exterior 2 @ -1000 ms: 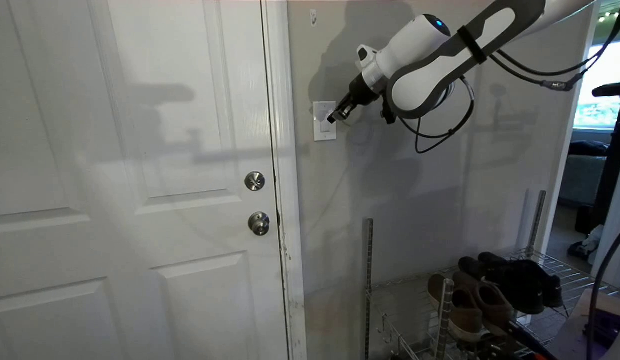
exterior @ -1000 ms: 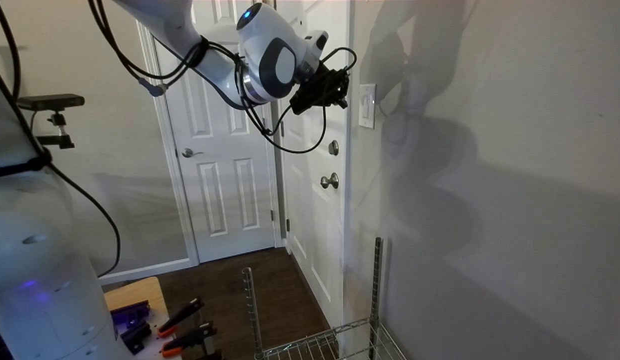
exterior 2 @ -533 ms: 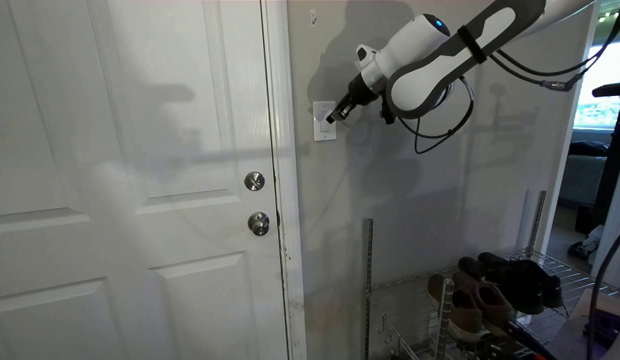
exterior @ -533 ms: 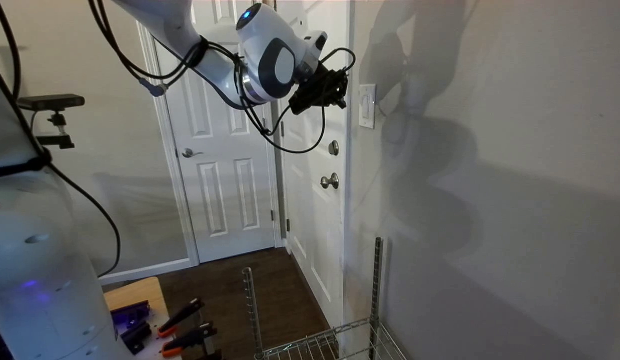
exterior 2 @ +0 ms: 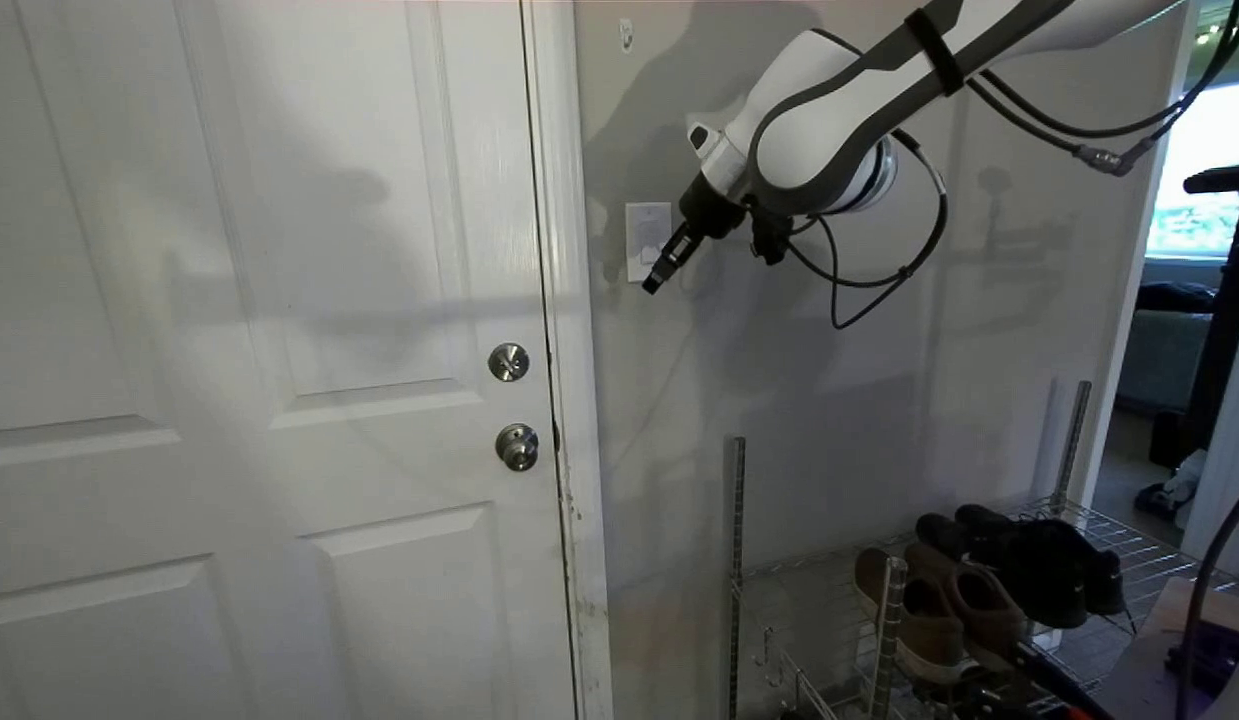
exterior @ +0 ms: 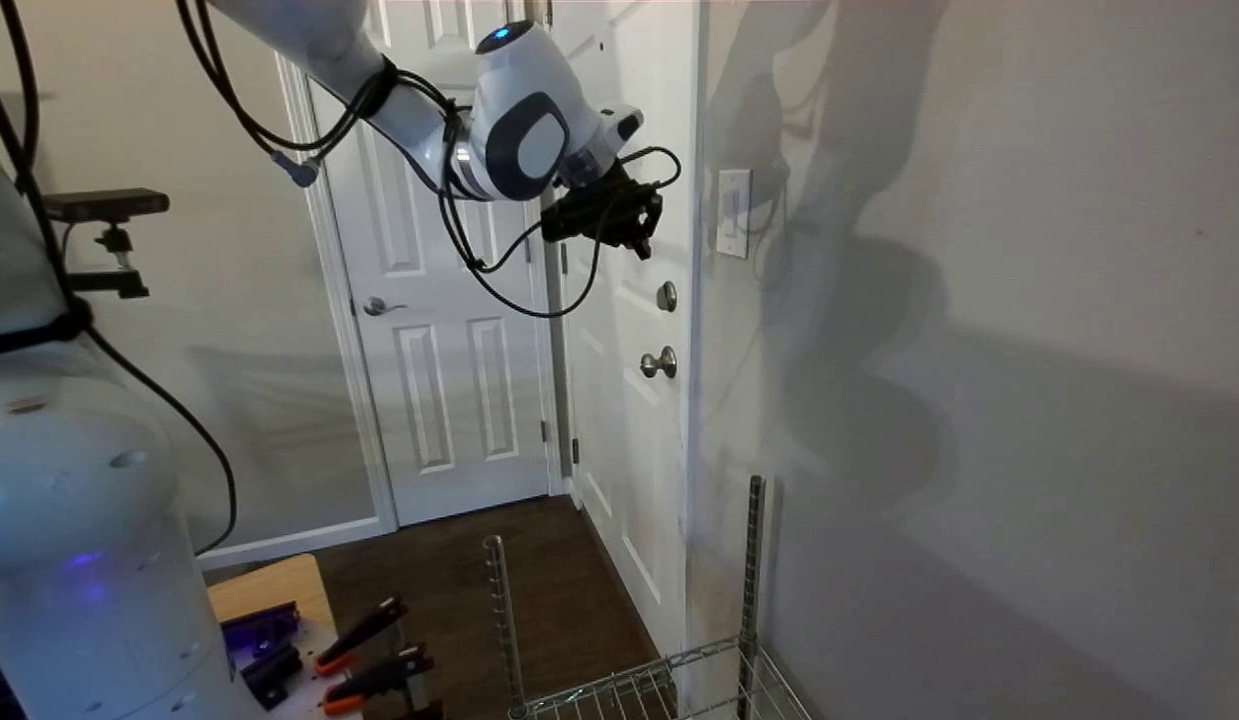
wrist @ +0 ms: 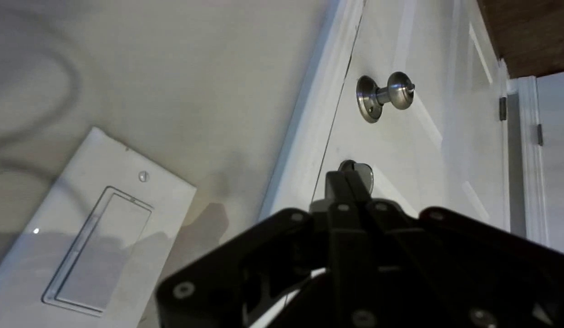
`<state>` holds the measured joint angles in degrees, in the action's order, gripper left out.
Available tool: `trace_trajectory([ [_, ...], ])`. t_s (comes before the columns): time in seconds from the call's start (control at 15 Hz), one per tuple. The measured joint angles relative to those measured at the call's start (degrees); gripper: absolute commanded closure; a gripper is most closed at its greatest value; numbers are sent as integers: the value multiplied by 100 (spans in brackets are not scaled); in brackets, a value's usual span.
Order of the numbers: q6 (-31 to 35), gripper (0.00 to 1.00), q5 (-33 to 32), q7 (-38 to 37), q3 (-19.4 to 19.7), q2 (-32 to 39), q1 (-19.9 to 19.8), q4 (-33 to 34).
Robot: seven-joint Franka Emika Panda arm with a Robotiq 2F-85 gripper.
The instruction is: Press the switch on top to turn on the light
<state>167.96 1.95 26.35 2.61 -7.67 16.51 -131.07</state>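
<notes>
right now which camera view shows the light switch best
The wrist view: the light switch looms largest, its inner outline and one screw clear, though the picture's edge crops it. In an exterior view the plate is small and slanted; in an exterior view the plate, also small, is crossed at lower right by the jaws.

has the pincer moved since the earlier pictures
Yes, the pincer moved down: in an exterior view its tip shows just below the light switch, no longer level with its middle.
</notes>
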Motion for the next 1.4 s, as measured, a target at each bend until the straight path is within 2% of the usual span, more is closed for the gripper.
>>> trace_trajectory([
  [0.4,-13,97,-23,-1,182,-1,-129,46],
  [1.4,15,97,-23,-1,187,27,-126,47],
])
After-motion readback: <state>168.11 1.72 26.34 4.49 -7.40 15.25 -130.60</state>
